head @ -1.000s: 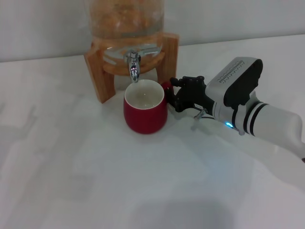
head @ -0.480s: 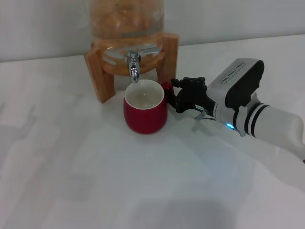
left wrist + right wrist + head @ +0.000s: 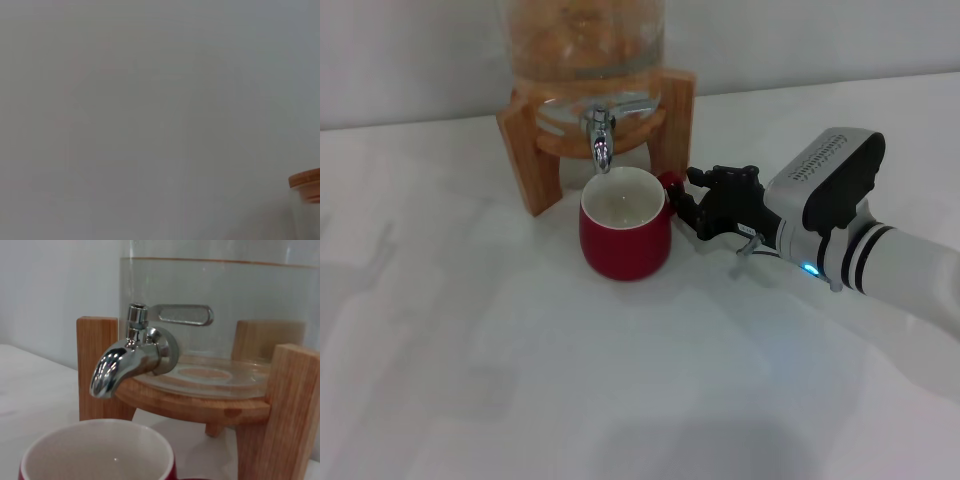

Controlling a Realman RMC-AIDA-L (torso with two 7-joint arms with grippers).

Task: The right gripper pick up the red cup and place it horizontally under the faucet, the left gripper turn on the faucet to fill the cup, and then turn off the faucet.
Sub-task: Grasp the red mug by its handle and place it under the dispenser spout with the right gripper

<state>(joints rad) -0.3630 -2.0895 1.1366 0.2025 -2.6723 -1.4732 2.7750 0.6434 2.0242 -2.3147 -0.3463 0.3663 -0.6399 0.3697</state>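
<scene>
The red cup (image 3: 625,225) stands upright on the table with its white inside empty, directly below the spout of the chrome faucet (image 3: 599,138). Its small red handle (image 3: 668,183) points toward my right gripper (image 3: 688,200), which sits at the handle with its black fingers partly closed. In the right wrist view the faucet (image 3: 131,356) is close, its lever lying sideways, and the red cup's rim (image 3: 95,452) sits below the spout. My left gripper is out of view.
The faucet is fixed to a glass jar (image 3: 585,50) on a wooden stand (image 3: 532,160) at the back of the white table (image 3: 520,360). The left wrist view shows a blank wall and a wooden lid edge (image 3: 306,182).
My right gripper has drawn back a little to the right, away from the cup's handle. The cup has stayed under the spout.
</scene>
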